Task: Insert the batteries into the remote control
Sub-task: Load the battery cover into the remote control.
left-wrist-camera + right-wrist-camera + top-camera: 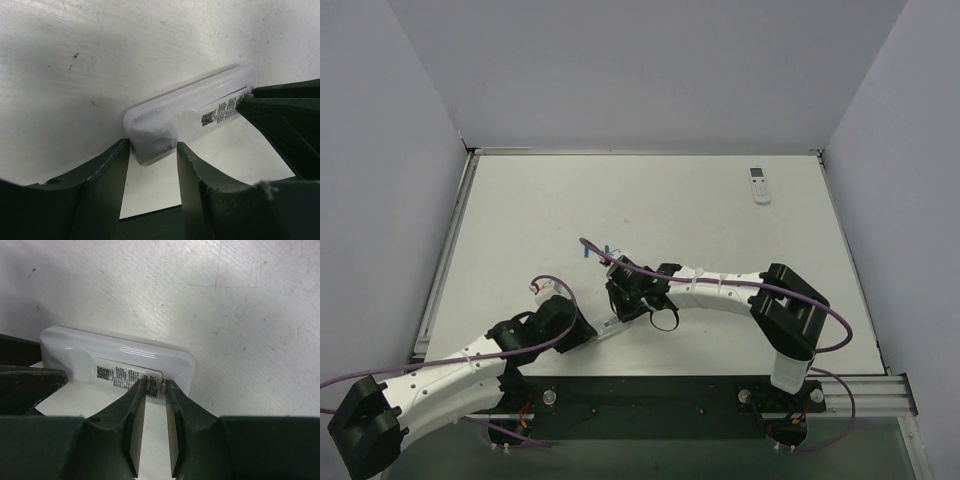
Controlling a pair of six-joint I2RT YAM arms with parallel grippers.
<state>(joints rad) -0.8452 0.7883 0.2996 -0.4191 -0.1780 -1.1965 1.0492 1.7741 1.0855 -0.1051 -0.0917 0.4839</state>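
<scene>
While the left gripper (152, 147) clamps one short end of the remote control (190, 115) between its two dark fingers, the right gripper (155, 385) meets the same remote from the opposite end, low over the white table (670, 200). The remote shows its plain white back, with a printed label (125, 376) on a raised panel. The right gripper's fingertips sit at the end of that panel, directly ahead of its wrist camera. Its fingers stand a narrow slit apart, with nothing caught between them. In the left wrist view, both right fingers reach in from the side, their tips at the label's far end. The two small blue batteries (607, 249) lie loose on the table just beyond the right gripper, clear of both tools and of the remote. A second white remote (760, 185) rests well apart, far beyond the right gripper near the table's far right corner.
</scene>
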